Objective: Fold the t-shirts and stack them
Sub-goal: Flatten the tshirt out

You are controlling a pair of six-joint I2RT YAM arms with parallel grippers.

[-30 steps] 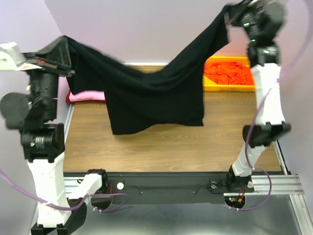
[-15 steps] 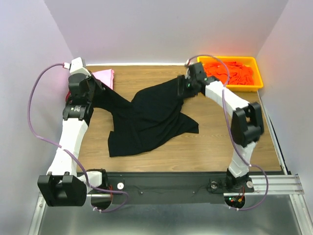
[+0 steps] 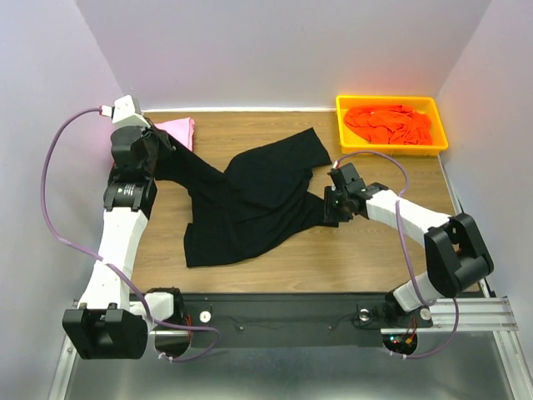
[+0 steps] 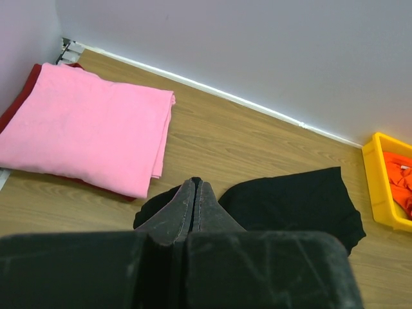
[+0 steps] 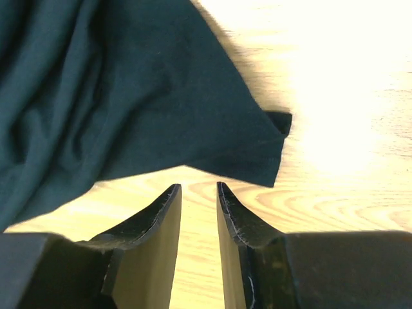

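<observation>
Just ahead of my right claw (image 5: 197, 187), now parted and empty, the black t-shirt (image 5: 129, 96) has dropped rumpled onto the bench (image 3: 375, 250), my left claw (image 4: 195, 190) still pinching it, so flattening comes next.

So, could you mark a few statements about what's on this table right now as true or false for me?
The black short-sleeved cloth t-shirt is neatly folded. False: it lies crumpled on the wooden table.
The right end effector is open, holding nothing. True.
The yellow plastic tray holds bright orange cloth. True.
The folded pink shirt sits in the tray. False: it lies on a dark red shirt, by the left wall.
</observation>
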